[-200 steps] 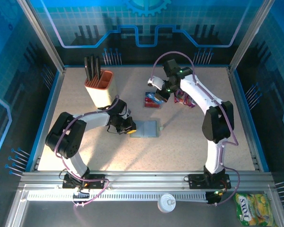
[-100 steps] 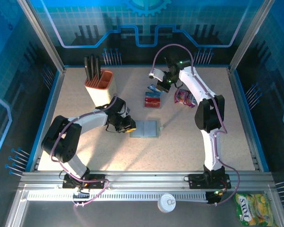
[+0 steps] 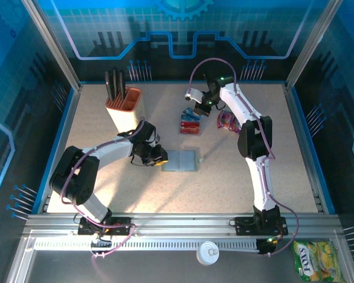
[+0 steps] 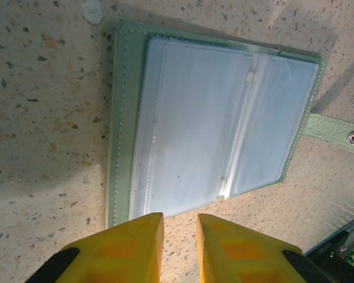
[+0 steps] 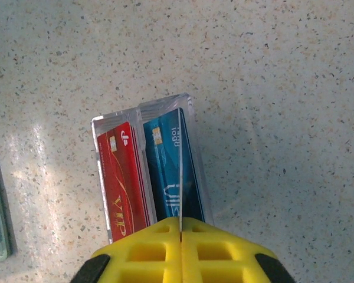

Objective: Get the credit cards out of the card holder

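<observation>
The card holder lies open and flat on the table, grey-green with two pale clear pockets. My left gripper sits at its left edge, jaws a little apart with only bare table between them. Two credit cards, a red one and a blue one, lie side by side in a clear sleeve at the back. My right gripper hovers just above them, shut on a thin credit card seen edge-on.
An orange-and-cream cup with black pens stands at the back left. A pink snack pouch lies right of the cards. The holder's strap with its snap sticks out on one side.
The right gripper has drifted slightly back and down over the cards while its arm folded more upright. The left gripper's jaws have parted a little beside the card holder.
</observation>
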